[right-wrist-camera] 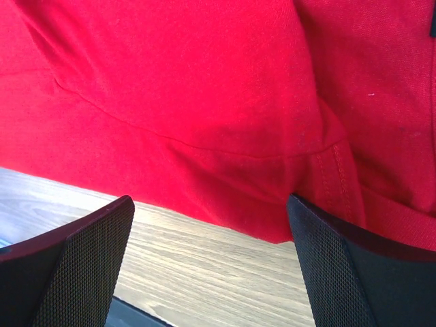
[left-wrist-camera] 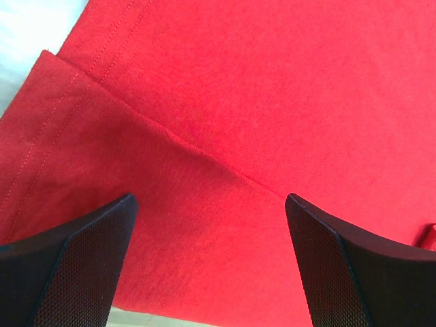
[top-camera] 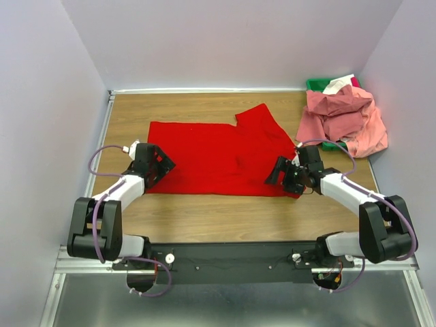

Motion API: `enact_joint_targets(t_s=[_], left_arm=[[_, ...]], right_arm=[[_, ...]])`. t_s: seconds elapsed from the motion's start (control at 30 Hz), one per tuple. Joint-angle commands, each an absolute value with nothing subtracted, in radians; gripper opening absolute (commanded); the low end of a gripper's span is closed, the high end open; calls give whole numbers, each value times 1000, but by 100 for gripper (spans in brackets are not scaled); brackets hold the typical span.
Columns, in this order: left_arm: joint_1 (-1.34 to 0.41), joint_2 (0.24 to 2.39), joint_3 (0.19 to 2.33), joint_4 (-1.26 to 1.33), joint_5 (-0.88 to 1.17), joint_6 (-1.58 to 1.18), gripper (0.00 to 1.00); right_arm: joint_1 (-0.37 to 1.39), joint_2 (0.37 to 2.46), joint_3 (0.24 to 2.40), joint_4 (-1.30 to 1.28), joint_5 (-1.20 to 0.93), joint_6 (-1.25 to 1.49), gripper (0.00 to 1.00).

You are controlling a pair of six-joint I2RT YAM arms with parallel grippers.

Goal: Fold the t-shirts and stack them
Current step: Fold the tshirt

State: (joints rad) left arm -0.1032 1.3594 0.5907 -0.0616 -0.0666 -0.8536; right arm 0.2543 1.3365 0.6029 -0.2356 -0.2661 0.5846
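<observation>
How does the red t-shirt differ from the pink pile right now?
The red t-shirt lies spread mostly flat mid-table; the salmon pink t-shirts are crumpled in a heap. The red t-shirt rests on the wooden table; the pink heap spills over the green bin at the far right. Both are plain cloth, not yet stacked.

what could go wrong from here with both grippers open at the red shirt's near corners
The left gripper sits over a doubled flap of the red t-shirt, so it may pinch only one layer. The right gripper straddles a rumpled hem beside bare table and might grab a loose bunch, skewing the fold. The pink shirts spill from the green bin close by and could snag.
</observation>
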Motion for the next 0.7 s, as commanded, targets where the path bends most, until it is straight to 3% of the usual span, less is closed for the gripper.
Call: enact_joint_targets(t_s=[0.0, 0.37, 0.53, 0.67], left_arm=[[-103, 1330, 519, -204, -127, -864, 98], [-103, 1048, 596, -262, -192, -851, 99], [-101, 1109, 738, -239, -290, -847, 99], [-77, 1285, 970, -281, -310, -804, 99]], right_arm=[[259, 1361, 557, -299, -302, 557, 100], [259, 1227, 658, -305, -344, 558, 100], [259, 1218, 770, -305, -252, 595, 100], [259, 1236, 805, -304, -250, 612, 100]])
